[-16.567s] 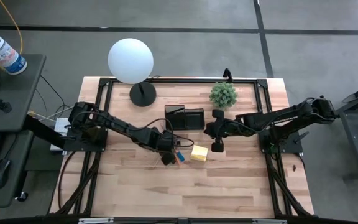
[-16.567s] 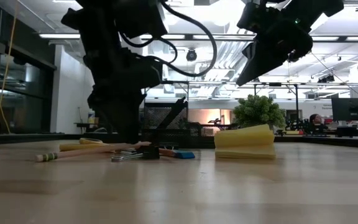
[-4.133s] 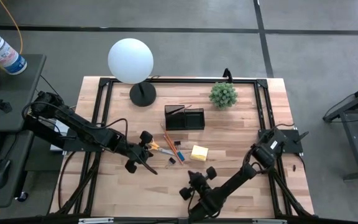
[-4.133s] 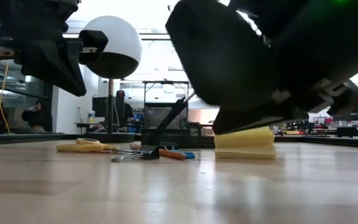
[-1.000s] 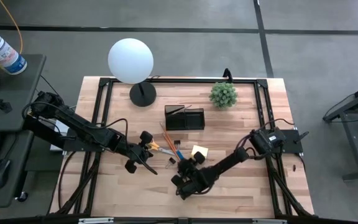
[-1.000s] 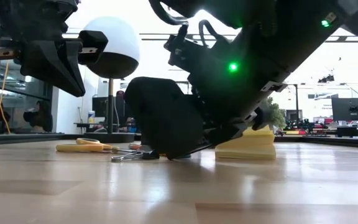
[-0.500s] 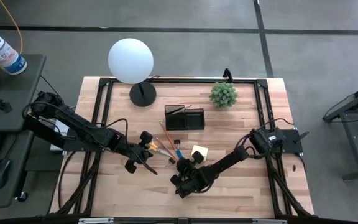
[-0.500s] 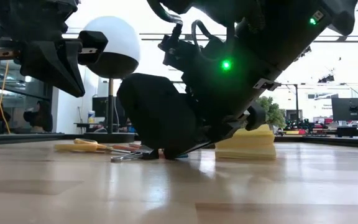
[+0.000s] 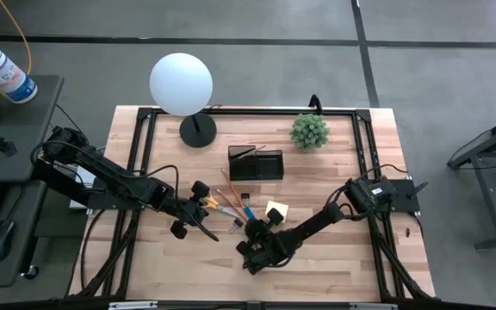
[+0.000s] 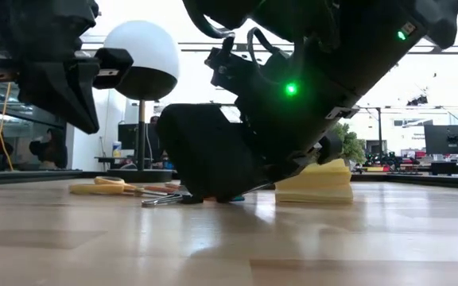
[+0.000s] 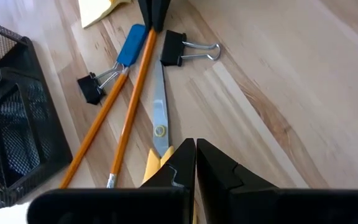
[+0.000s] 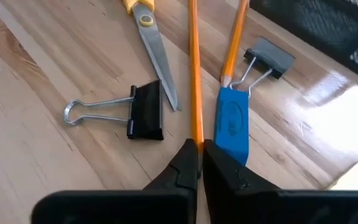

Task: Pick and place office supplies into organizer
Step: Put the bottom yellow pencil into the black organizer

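The organizer (image 9: 255, 164) sits toward the far edge of the table (image 9: 334, 258), mid-width, with the supplies scattered just in front of it and plenty of bare wood toward the near edge for swinging. Scissors (image 12: 150, 34) look stiff and slick, so I'd take them at the yellow handles. The sticky pad (image 9: 275, 209) is soft, grab it by the sides. Right gripper (image 12: 200, 163) has its fingers pinched on the tip end of an orange pencil (image 12: 194, 74), light and rigid, probably swivels held that far out. Blue eraser (image 12: 231, 124) lies just beside it. Left gripper (image 11: 195, 163) hangs over the scissors, fingers pressed together, empty
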You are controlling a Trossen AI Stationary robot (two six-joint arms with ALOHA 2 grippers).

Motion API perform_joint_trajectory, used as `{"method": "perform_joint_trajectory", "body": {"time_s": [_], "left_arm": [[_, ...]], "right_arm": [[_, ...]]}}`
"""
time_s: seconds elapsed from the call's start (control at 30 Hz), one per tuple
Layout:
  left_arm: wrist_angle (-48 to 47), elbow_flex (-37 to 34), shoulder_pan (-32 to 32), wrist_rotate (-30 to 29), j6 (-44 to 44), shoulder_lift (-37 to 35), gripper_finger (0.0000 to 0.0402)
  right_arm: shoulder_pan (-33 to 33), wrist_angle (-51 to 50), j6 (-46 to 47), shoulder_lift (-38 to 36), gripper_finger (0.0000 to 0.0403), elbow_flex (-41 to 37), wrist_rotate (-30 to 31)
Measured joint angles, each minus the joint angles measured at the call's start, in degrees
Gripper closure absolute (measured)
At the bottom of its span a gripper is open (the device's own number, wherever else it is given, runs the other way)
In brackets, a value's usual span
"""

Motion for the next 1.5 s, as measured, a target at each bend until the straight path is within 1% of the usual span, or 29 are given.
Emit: {"method": "perform_joint_trajectory", "body": {"time_s": [0.27, 0.43, 0.5, 0.63, 0.8, 1.0, 1.23, 1.3, 1.4, 1.5], "left_arm": [[-0.4, 0.0, 0.01, 0.0, -0.89, 0.0, 0.0396], [-2.51, 0.0, 0.02, -0.02, -1.79, 0.0, 0.0396], [-3.26, 0.0, 0.02, -0.01, -2.42, 0.0, 0.0396], [-3.98, 0.0, 0.02, -0.02, -3.45, 0.0, 0.0396], [-4.65, 0.0, 0.0, 0.0, -3.91, 0.0, 0.0396], [-6.79, -0.23, 0.02, 0.0, -6.43, 0.0, 0.0396], [-5.01, -4.81, 0.0, 0.92, -8.83, 0.0, 0.0396], [-4.69, -6.28, 0.0, 0.92, -10.12, 0.0, 0.0396], [-2.14, -8.27, -0.01, 1.43, -11.37, 0.01, 0.0396], [0.19, -9.05, -0.17, 2.47, -11.43, 0.02, 0.0396]], "right_arm": [[0.13, -5.14, -5.32, 0.02, 0.0402, 6.46, 1.93], [0.88, -12.26, -4.54, 0.02, 0.0402, 9.83, 3.79], [1.21, -14.65, -3.41, 0.02, 0.0402, 10.33, 3.39], [1.51, -15.17, -2.85, 0.02, 0.0402, 9.75, 0.88], [0.53, -15.05, -7.22, 0.02, 0.0402, 9.64, -0.32], [-3.42, -13.94, -17.04, -0.23, 0.0402, 9.96, -5.19], [-7.85, -11.56, -28.84, -4.42, 0.0403, 9.96, -10.92], [-9.16, -10.65, -31.29, -6.14, 0.0403, 9.96, -14.4], [-11.28, -6.68, -35.91, -7.6, 0.0403, 10.05, -20.92], [-13.26, -2.05, -40.49, -7.63, 0.0403, 10.0, -24.96]]}}
